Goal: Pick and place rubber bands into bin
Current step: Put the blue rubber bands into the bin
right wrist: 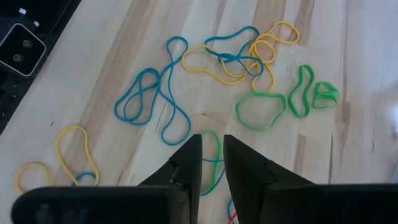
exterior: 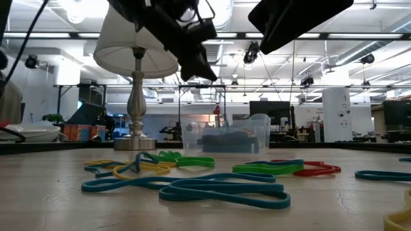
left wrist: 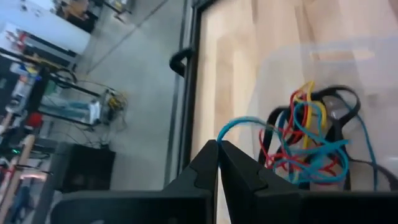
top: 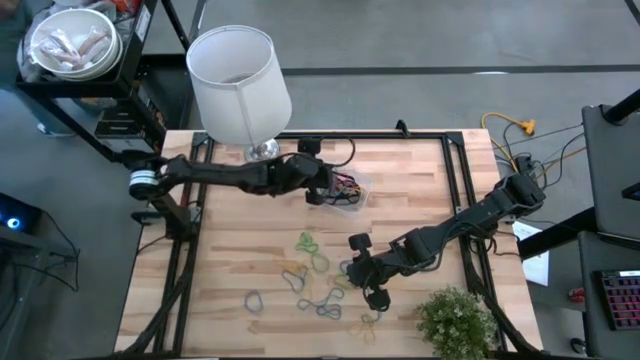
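My left gripper (top: pixel 322 188) is shut on a blue rubber band (left wrist: pixel 239 122) over the near-left edge of the clear bin (top: pixel 358 186), which stands at the far middle of the table. Red, yellow, blue and black bands (left wrist: pixel 308 140) lie in the bin. Many loose rubber bands (top: pixel 312 272) in blue, green and yellow lie flat on the wood nearer the front. My right gripper (right wrist: pixel 212 142) hovers above them with a narrow gap between its fingers. A green and blue band (right wrist: pixel 213 163) on the table shows through that gap. My left gripper pinches the blue band by one end of its loop (left wrist: pixel 222 135), right at the fingertips. The fingers slant down toward the bin. The rest of the band arcs away from the tips and runs in among the bands in the bin (left wrist: pixel 323 158).
A white-shaded lamp (top: pixel 240 85) stands at the far left, close to the bin. A small green plant (top: pixel 455 318) sits at the front right corner. Black frame rails (top: pixel 458 175) border the table. A cart with a white bowl (top: pixel 72 42) stands beyond the far left corner.
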